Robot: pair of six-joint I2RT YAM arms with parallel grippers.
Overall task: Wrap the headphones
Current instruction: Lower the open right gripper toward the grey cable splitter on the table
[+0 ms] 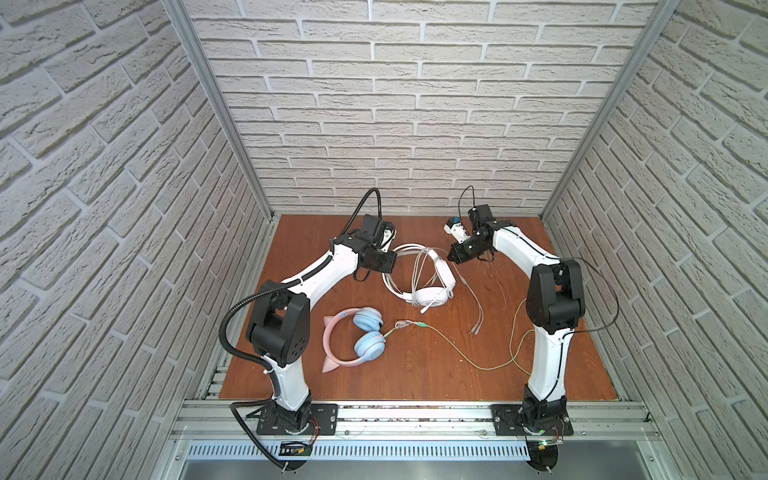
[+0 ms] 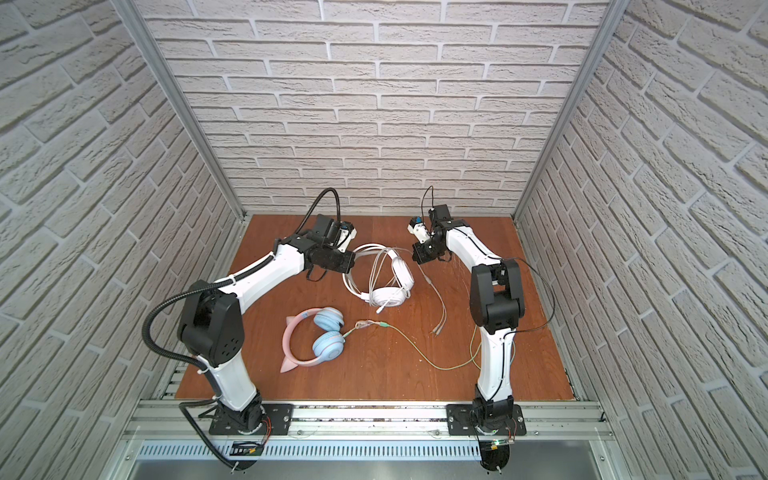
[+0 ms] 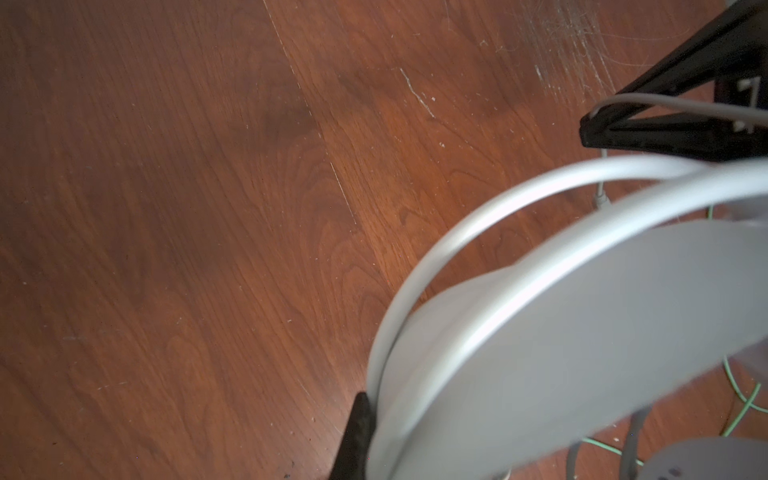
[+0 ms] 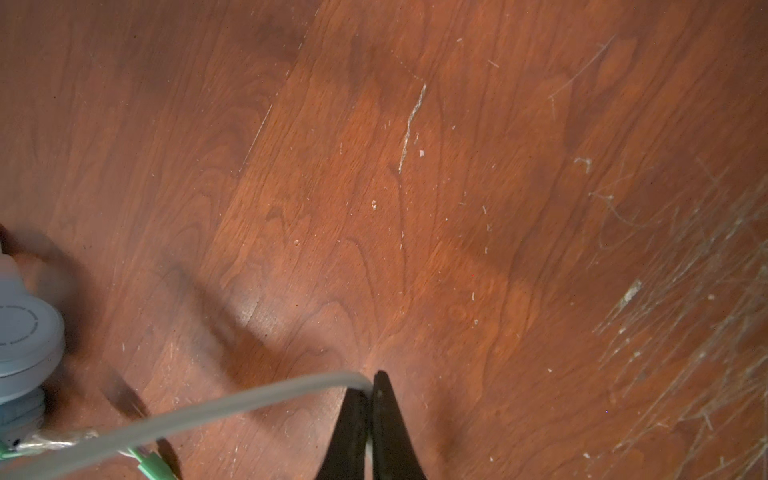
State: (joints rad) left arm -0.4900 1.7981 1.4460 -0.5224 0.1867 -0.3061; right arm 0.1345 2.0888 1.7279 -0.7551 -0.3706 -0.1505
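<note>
Judging from how things lie on the tabletop [image 1: 415, 386], the work is well short of half done. The pink and blue headphones [image 1: 365, 336] rest flat near the left arm's base and look untouched, with nothing wound on them. The white headphones [image 1: 434, 296], at the middle toward the back, are the pair in hand, their headband turned toward the left gripper [image 1: 388, 266]. In the left wrist view both fingers show, one set against the edge of that band. The jaws are wide apart around the headband, which seems lifted off the wood at that end. The right gripper [image 4: 370, 386] sits just across the white pair, its jaws pinched on the pale cable [image 4: 249, 399].

That cable is partly wrapped: in both top views several loops hang over the headband and between the earcups. A good length is left to wind, running from the right jaws across the wood to the plugs [image 1: 475, 329], which lie loose near the middle. The greenish cable [image 1: 457, 351] is not wrapped at all. It runs out from a blue earcup in a long slack curve toward the right arm's base, so that whole pair is yet to be done once the white one is finished.
</note>
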